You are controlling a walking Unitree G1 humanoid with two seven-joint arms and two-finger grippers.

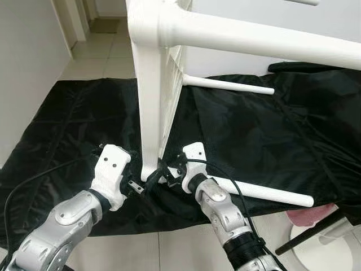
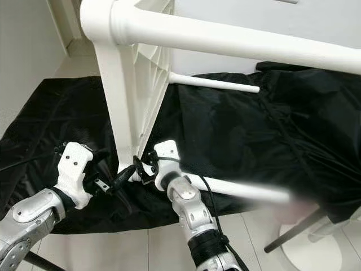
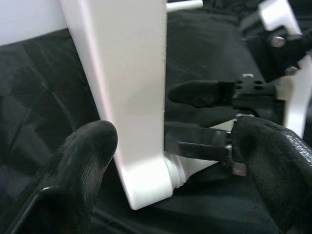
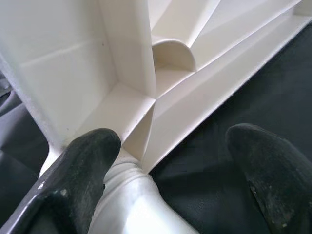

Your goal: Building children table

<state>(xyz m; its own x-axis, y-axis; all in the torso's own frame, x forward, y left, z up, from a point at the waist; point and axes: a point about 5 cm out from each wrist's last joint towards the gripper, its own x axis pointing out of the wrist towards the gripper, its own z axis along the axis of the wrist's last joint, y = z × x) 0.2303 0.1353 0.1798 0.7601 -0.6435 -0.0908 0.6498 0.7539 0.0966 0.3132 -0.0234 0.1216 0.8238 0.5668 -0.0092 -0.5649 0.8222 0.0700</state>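
Work table had a big black sheet (image 1: pixel 254 147) spread over it, wrinkly all over, with the white plastic table (image 1: pixel 152 101) standing on edge on it.

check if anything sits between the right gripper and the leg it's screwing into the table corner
Nothing visible does. The right gripper is already at the white leg, its open jaws straddling the threaded end where it meets the table top's corner. The left gripper hovers at that corner's other side, clear of the leg.
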